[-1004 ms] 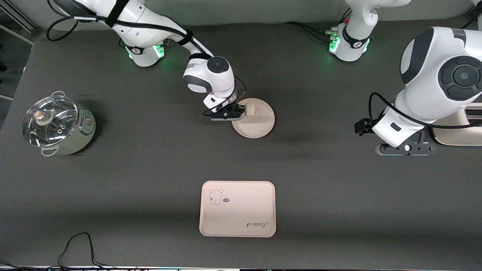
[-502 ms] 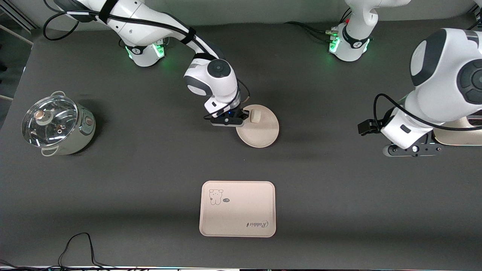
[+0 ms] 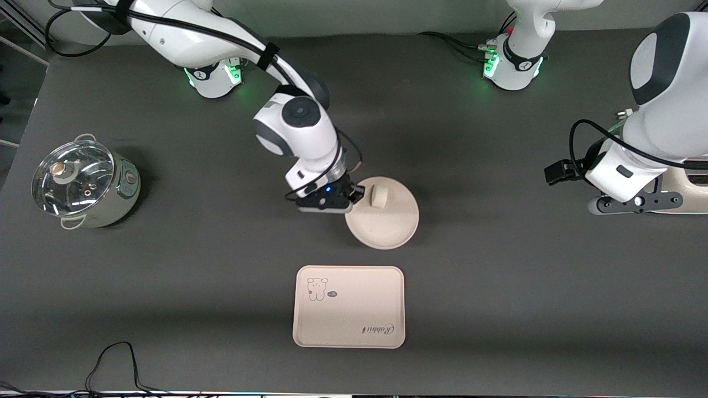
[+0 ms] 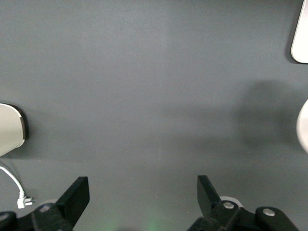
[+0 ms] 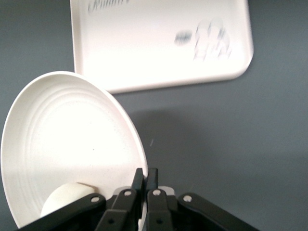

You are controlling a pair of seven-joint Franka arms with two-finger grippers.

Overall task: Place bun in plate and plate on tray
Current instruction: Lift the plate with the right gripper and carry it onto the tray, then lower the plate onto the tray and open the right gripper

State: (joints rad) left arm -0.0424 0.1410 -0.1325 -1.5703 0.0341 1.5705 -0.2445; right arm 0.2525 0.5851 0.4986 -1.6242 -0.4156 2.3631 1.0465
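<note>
My right gripper (image 3: 354, 194) is shut on the rim of the round cream plate (image 3: 387, 224) and holds it above the table, between the robots' bases and the tray. The small white bun (image 3: 379, 196) lies in the plate close to the gripper. In the right wrist view the fingers (image 5: 146, 185) pinch the plate's rim (image 5: 132, 139), with the bun (image 5: 65, 197) inside. The rectangular tray (image 3: 349, 307) with the animal drawing and "Rabbit" script lies on the table nearer to the front camera; it also shows in the right wrist view (image 5: 159, 43). My left gripper (image 4: 143, 195) is open and empty, waiting at the left arm's end of the table.
A cream pot with a glass lid (image 3: 83, 182) stands at the right arm's end of the table. A cream appliance (image 3: 688, 190) sits under the left arm. A black cable (image 3: 113, 359) lies near the front edge.
My right gripper has carried the plate with the bun toward the tray. The left arm has drawn back toward its end of the table.
</note>
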